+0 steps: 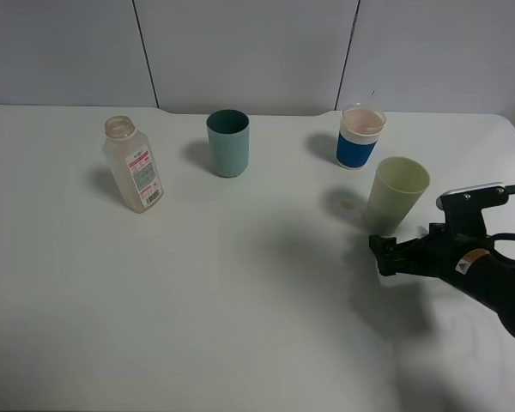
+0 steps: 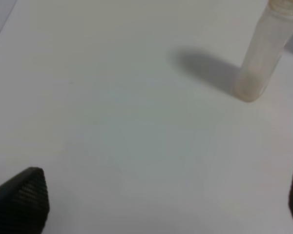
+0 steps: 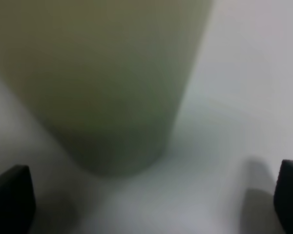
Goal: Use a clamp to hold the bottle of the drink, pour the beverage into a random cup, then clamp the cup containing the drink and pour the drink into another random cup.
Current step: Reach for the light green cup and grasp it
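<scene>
Right gripper (image 1: 384, 255): jaws spread wide, holding nothing; it sits low over the desk (image 1: 197, 318) near the right edge, pointing at the foot of the pale yellow-green tumbler (image 1: 397, 196); in the right wrist view the two dark fingertips (image 3: 12, 197) stand far apart at either side, with the tumbler (image 3: 102, 83) large and blurred just ahead of them rather than between them; no contact visible.

Left gripper (image 2: 158, 200): jaws wide, empty, over bare desk; out of sight in the exterior high view; the bottle (image 2: 263, 53) stands well ahead of it, upright.

Pale yellow-green tumbler: upright, toward the right edge of the desk; cannot tell what is in it.

Bottle (image 1: 133, 166): upright, uncapped, toward the far left of the desk, label facing the near edge; well apart from both grippers.

Dark teal tumbler (image 1: 228, 142): upright, near the middle of the far edge.

Blue-banded clear cup (image 1: 360, 137): upright by the far edge, just beyond the yellow-green tumbler and apart from it; its clear upper half shows a pale tan tint.

Nothing stands between the right gripper and the yellow-green tumbler.
</scene>
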Available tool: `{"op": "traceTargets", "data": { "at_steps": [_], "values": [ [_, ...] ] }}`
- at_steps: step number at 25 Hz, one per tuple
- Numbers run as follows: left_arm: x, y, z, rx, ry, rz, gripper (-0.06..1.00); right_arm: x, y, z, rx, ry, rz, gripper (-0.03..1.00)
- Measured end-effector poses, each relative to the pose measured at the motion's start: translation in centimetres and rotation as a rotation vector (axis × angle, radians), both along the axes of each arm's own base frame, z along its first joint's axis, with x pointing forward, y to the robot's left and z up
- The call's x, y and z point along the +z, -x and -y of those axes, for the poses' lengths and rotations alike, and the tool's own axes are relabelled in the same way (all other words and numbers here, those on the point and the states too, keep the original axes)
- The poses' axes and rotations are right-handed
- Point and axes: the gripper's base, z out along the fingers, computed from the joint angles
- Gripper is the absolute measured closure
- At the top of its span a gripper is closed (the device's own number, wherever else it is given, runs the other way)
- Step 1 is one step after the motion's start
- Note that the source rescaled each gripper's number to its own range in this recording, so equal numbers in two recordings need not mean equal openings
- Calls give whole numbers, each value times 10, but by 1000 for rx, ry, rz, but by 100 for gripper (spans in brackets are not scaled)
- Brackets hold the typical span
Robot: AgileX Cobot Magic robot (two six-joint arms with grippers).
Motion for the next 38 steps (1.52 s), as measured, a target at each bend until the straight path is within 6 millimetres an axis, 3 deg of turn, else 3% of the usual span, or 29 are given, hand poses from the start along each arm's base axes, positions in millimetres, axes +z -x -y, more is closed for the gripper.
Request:
{"op": "traceTargets", "data": {
  "at_steps": [20,32,33,35,36,38],
  "values": [
    [0,0,0,0,0,0,-6,2,-34,-15,117,2,100,2],
    [0,0,0,0,0,0,-6,13,-40,-20,185,34,162,2],
    [0,0,0,0,0,0,-6,13,-40,-20,192,34,162,4],
    [0,0,0,0,0,0,-6,13,-39,-22,208,34,163,20],
    [0,0,0,0,0,0,-6,13,-39,-22,208,34,163,20],
    [0,0,0,0,0,0,-6,13,-39,-22,217,33,163,57]
  ]
}}
